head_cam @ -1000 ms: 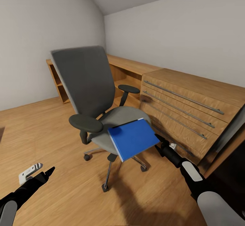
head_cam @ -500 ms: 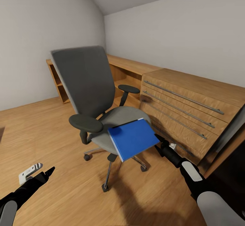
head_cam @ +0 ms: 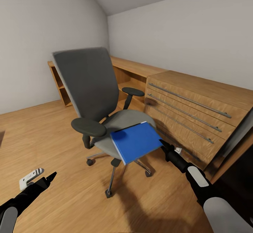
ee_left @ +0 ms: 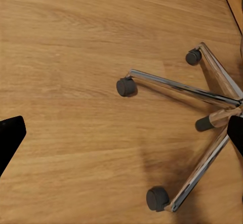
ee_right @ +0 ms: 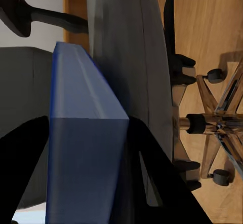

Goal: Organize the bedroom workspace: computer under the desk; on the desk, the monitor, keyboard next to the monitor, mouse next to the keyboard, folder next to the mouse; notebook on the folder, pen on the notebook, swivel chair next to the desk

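Note:
The grey swivel chair (head_cam: pixel 89 85) stands in the middle of the wood floor, its front towards me. The bright blue folder (head_cam: pixel 135 141) lies tilted over the front edge of the seat, and my right gripper (head_cam: pixel 162 144) is shut on its near right corner. From the right wrist, the folder (ee_right: pixel 83 148) sits edge-on between the two black fingers (ee_right: pixel 20 163), with the grey seat (ee_right: pixel 131 67) just beyond it. My left gripper (head_cam: pixel 49 177) hangs low at the left, open, over the floor near the chair's chrome base (ee_left: pixel 202 97).
A light wooden drawer unit (head_cam: pixel 196 110) with long metal handles stands close to the right of the chair, and a low wooden shelf (head_cam: pixel 63 85) runs along the wall behind. A dark slanted edge (head_cam: pixel 239 155) shows at the lower right. Open floor lies to the left.
The folder, in my right gripper, has shifted slightly up and to the left over the seat. The chair and my left arm have stayed put.

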### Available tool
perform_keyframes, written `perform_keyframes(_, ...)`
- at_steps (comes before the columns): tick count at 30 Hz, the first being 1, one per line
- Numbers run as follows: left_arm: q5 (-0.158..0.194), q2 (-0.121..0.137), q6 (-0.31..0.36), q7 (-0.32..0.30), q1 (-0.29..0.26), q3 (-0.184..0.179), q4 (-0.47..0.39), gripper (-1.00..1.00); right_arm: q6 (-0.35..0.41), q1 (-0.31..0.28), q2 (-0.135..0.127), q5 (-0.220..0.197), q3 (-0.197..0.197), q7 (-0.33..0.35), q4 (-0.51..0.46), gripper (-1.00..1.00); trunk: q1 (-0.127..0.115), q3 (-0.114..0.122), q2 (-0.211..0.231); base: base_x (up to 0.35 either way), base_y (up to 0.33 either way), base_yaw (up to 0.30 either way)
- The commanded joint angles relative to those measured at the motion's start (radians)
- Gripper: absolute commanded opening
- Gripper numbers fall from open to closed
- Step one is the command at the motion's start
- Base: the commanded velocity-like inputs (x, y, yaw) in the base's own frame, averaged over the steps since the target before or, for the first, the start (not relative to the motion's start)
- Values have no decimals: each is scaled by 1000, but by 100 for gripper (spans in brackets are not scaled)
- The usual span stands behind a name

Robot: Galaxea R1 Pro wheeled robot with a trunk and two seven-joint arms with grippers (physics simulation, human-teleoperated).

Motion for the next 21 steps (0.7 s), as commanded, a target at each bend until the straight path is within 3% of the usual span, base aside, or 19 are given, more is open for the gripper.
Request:
perform_keyframes(1, 0, 0, 6, -5, -1, 2, 0, 100, 8, 0, 0, -4, -2, 0, 1, -100, 0, -1, 0, 0, 0, 0)
perform_keyframes(5, 0, 0, 6, -5, -1, 3, -1, 100, 8, 0, 0, -4, -2, 0, 1, -100, 0, -1, 0, 0, 0, 0)
perform_keyframes(21, 0, -1, 6, -3, -1, 5, -1, 100, 8, 0, -1, -4, -5, 1, 1, -100, -7, 61, 3, 0, 0, 0)
